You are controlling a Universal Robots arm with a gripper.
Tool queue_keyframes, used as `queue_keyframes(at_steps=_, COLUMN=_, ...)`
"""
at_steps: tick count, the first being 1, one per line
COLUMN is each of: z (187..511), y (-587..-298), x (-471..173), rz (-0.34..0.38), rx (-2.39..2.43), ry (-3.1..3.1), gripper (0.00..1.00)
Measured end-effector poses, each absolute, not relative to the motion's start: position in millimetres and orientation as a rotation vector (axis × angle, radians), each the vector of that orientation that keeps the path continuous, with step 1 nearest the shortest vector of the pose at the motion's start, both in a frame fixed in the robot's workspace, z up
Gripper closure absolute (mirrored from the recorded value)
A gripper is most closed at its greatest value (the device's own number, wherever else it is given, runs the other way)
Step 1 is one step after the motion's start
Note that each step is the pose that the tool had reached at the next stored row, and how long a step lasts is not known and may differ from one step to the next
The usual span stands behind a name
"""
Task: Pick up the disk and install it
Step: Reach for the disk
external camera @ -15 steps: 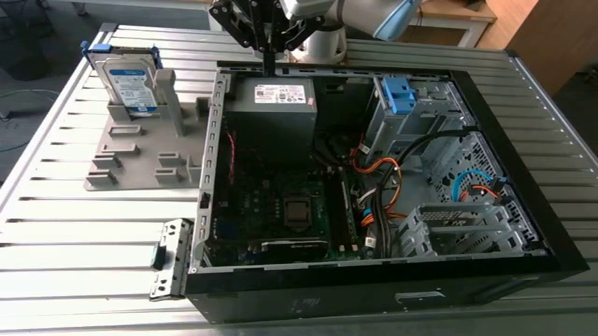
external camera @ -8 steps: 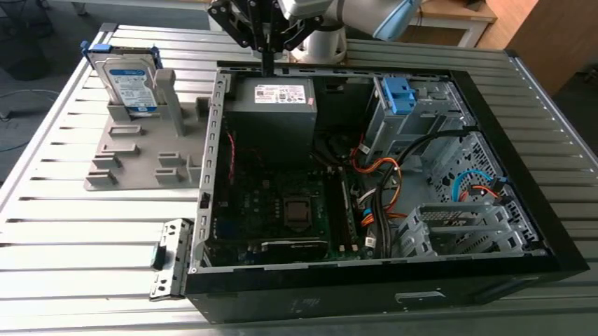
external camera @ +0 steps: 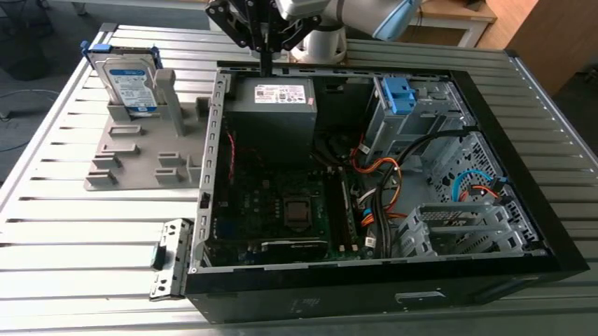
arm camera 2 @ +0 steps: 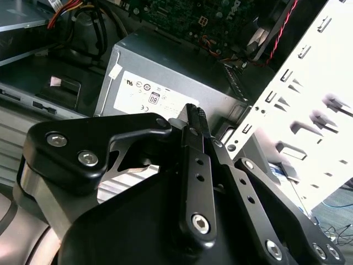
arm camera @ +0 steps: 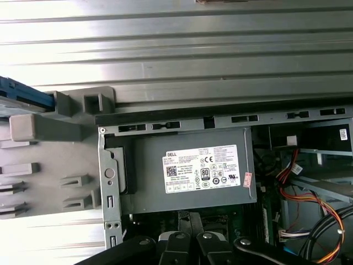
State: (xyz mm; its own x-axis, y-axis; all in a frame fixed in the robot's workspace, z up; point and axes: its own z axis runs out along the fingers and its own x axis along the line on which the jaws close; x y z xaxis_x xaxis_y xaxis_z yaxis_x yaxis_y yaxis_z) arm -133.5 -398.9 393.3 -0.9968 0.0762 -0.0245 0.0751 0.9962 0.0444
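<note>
Slatted metal table (external camera: 75,238) bears one open computer case (external camera: 374,297) and one grey stand (external camera: 131,164) holding one disk (external camera: 129,82). The gripper (external camera: 265,68) is pressed together, empty.

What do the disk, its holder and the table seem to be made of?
The disk: a silvery, probably metal body with a paper-like label; its blue frame looks like matte plastic. The holder: uniform dull grey with blocky moulded shapes, probably plastic. The table: bright ribbed slats with strong reflections, likely bare aluminium.
</note>
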Motion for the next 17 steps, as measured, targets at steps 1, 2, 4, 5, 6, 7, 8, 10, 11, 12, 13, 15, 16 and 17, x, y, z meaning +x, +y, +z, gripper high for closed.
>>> queue_keyframes(at_steps=1, z=393.3, y=-398.9, x=-133.8, rz=0.068, rx=0.118, ry=3.112, gripper=0.89)
queue_keyframes(at_steps=2, z=393.3, y=-398.9, x=-134.1, rz=0.068, rx=0.118, ry=3.112, gripper=0.89)
queue_keyframes(at_steps=4, z=393.3, y=-398.9, x=-134.6, rz=0.068, rx=0.118, ry=3.113, gripper=0.89)
queue_keyframes(at_steps=5, z=393.3, y=-398.9, x=-134.8, rz=0.068, rx=0.118, ry=3.113, gripper=0.89)
queue_keyframes(at_steps=6, z=393.3, y=-398.9, x=-135.1, rz=0.068, rx=0.118, ry=3.113, gripper=0.89)
queue_keyframes(at_steps=7, z=393.3, y=-398.9, x=-135.4, rz=0.068, rx=0.118, ry=3.113, gripper=0.89)
queue_keyframes(at_steps=8, z=393.3, y=-398.9, x=-135.7, rz=0.068, rx=0.118, ry=3.112, gripper=0.89)
queue_keyframes(at_steps=10, z=393.3, y=-398.9, x=-136.4, rz=0.068, rx=0.118, ry=3.112, gripper=0.89)
queue_keyframes(at_steps=11, z=393.3, y=-398.9, x=-136.7, rz=0.068, rx=0.118, ry=3.112, gripper=0.89)
queue_keyframes(at_steps=12, z=393.3, y=-398.9, x=-137.1, rz=0.068, rx=0.118, ry=3.112, gripper=0.89)
queue_keyframes(at_steps=13, z=393.3, y=-398.9, x=-137.5, rz=0.068, rx=0.118, ry=3.113, gripper=0.89)
queue_keyframes(at_steps=15, z=393.3, y=-398.9, x=-138.3, rz=0.068, rx=0.118, ry=3.112, gripper=0.89)
queue_keyframes(at_steps=16, z=393.3, y=-398.9, x=-138.7, rz=0.068, rx=0.118, ry=3.113, gripper=0.89)
queue_keyframes(at_steps=17, z=393.3, y=-399.0, x=-139.2, rz=0.068, rx=0.118, ry=3.112, gripper=0.89)
